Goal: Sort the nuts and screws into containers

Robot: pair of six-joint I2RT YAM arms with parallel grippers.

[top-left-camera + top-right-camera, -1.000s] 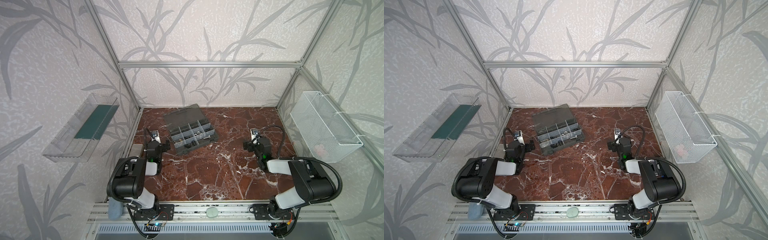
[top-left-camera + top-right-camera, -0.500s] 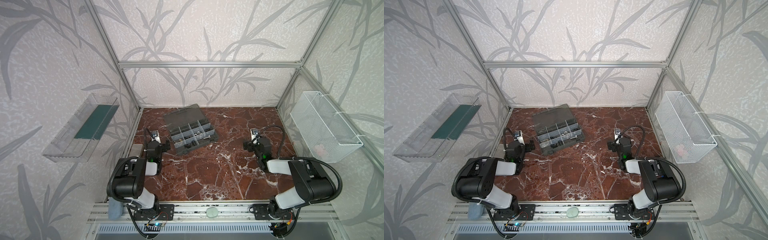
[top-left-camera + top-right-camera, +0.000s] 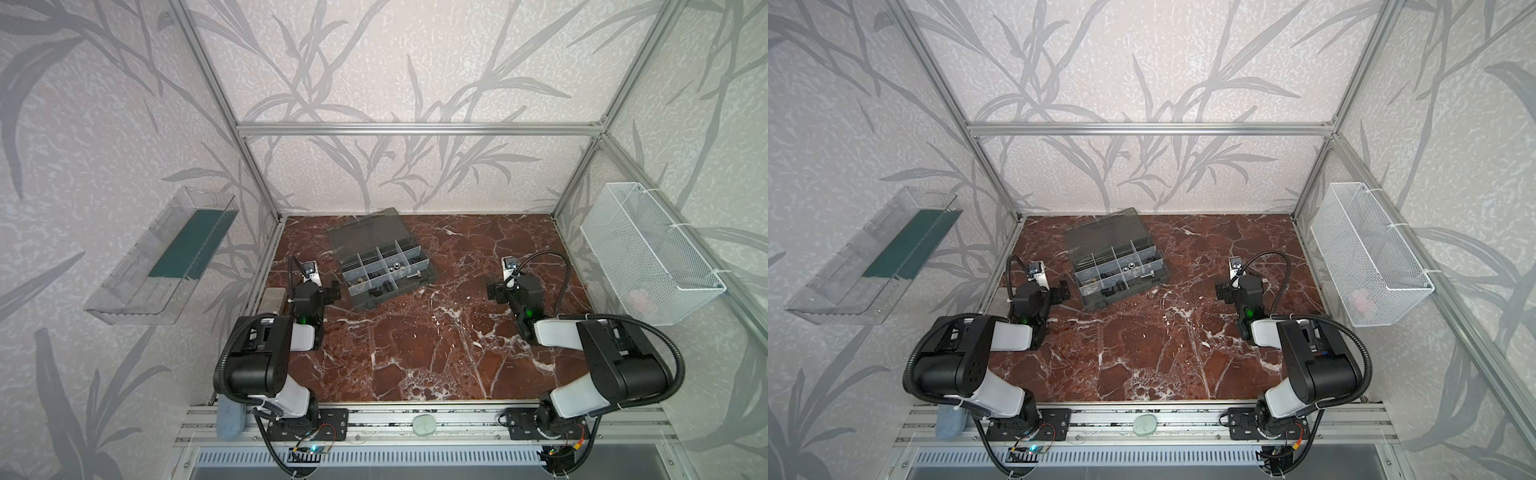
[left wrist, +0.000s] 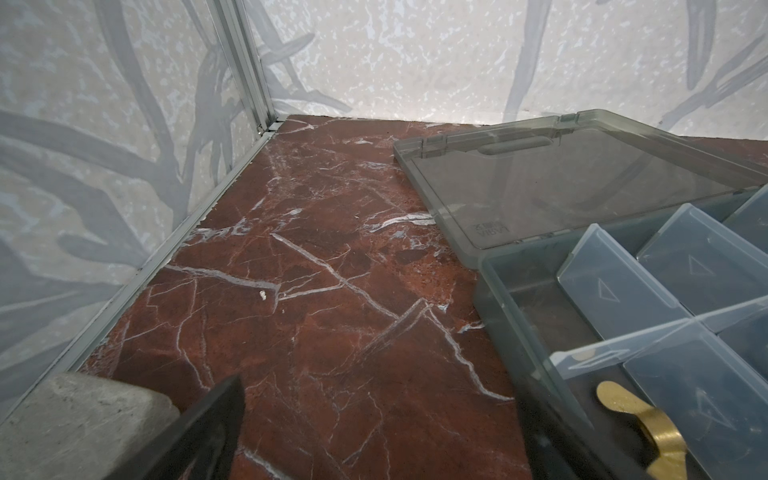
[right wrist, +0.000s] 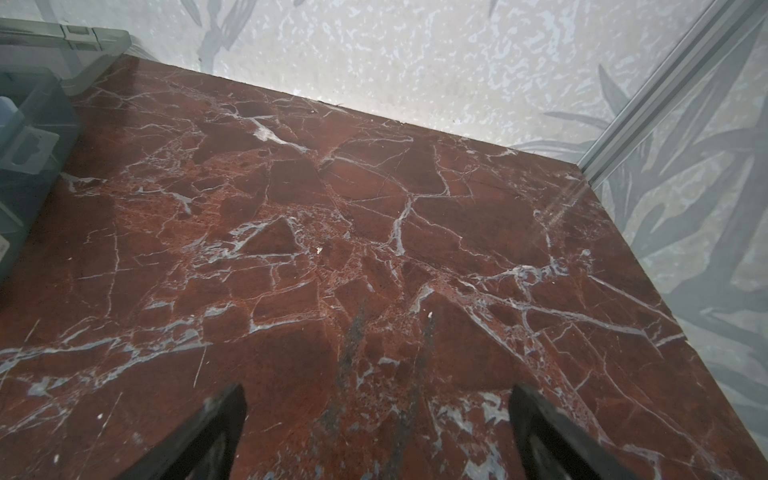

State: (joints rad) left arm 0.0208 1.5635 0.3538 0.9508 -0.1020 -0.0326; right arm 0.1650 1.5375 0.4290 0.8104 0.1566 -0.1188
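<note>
The dark grey organizer case (image 3: 428, 277) (image 3: 1162, 277) lies at the back left of the marble floor, its smoky lid (image 3: 365, 230) folded flat behind it. Its containers (image 3: 376, 257) hold tiny silver and dark pieces; in both top views I cannot tell screws from nuts. A brass-coloured wing nut (image 4: 648, 424) lies in the near corner cell. My left gripper (image 3: 331, 289) (image 4: 382, 436) is open, low over bare floor, right beside the case's near left corner. My right gripper (image 3: 494, 291) (image 5: 380, 419) is open over bare marble, far right of the case (image 5: 33, 145).
A grey block (image 3: 274, 298) (image 4: 75, 428) sits against the left wall beside my left gripper. A clear tray (image 3: 166, 253) hangs on the left wall. A white wire basket (image 3: 648, 257) hangs on the right wall. Aluminium frame posts line the corners.
</note>
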